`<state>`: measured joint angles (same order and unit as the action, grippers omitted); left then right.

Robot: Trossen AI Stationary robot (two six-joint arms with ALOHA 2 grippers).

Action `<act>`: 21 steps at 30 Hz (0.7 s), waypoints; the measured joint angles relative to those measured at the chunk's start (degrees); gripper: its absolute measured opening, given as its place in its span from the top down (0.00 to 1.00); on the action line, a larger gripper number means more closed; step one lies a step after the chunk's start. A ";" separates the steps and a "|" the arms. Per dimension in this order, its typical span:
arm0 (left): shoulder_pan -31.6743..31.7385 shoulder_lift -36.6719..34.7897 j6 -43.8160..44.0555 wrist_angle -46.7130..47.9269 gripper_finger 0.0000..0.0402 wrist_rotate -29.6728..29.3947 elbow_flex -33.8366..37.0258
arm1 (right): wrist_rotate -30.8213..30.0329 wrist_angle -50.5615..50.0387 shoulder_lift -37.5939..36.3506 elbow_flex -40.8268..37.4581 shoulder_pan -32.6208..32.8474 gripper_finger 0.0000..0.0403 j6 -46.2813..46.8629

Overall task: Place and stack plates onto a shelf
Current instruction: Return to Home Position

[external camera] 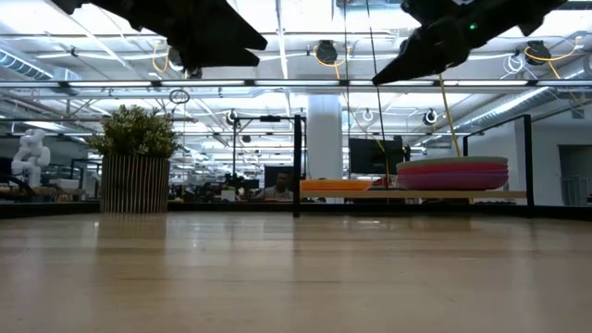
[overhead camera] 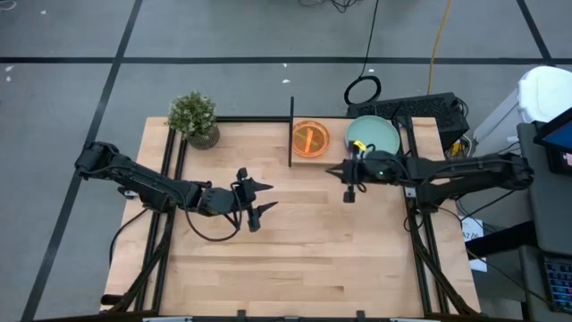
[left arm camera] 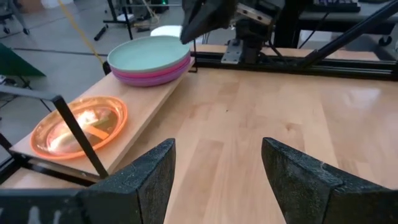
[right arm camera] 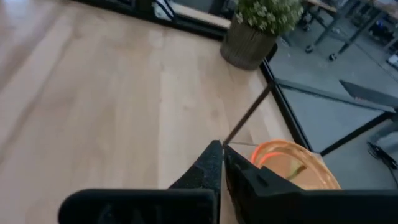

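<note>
The shelf [overhead camera: 344, 154] is a low light-wood board at the table's far edge, with a black upright panel [overhead camera: 291, 134] at its left end. On it rest an orange translucent plate [overhead camera: 310, 139] and, to its right, a stack of larger plates [overhead camera: 373, 134] with pale teal on top and magenta and purple below [left arm camera: 149, 73]. My right gripper [overhead camera: 338, 172] is shut and hangs in the air just in front of the shelf, between the two piles. My left gripper [overhead camera: 266, 197] is open above mid-table, pointing right across the table.
A potted plant [overhead camera: 193, 118] stands at the far left corner of the table. A black frame rail [left arm camera: 292, 59] runs along the table's right edge to the right of the shelf. Bare wooden tabletop [overhead camera: 295, 259] lies between the arms and toward the near edge.
</note>
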<state>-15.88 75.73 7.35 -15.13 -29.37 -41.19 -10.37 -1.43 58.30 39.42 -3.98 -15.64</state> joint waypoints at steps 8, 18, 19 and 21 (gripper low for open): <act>-0.24 -0.01 -4.09 -3.48 0.60 -0.01 0.00 | -0.04 0.99 -5.08 -3.90 3.25 1.00 -0.29; 1.38 0.01 -8.91 -4.92 0.97 0.19 0.00 | 0.07 3.71 -10.46 -9.75 3.75 1.00 -2.13; 1.80 0.01 -9.31 -4.92 0.98 0.95 0.00 | 0.09 3.66 -10.98 -10.20 3.75 1.00 -2.19; 2.62 -0.01 -9.91 -4.98 0.99 2.08 0.00 | 0.09 3.87 -12.13 -10.99 3.75 1.00 -2.28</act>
<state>-13.26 75.73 -2.56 -20.11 -27.30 -41.19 -10.28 2.44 46.17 28.43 -0.23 -17.92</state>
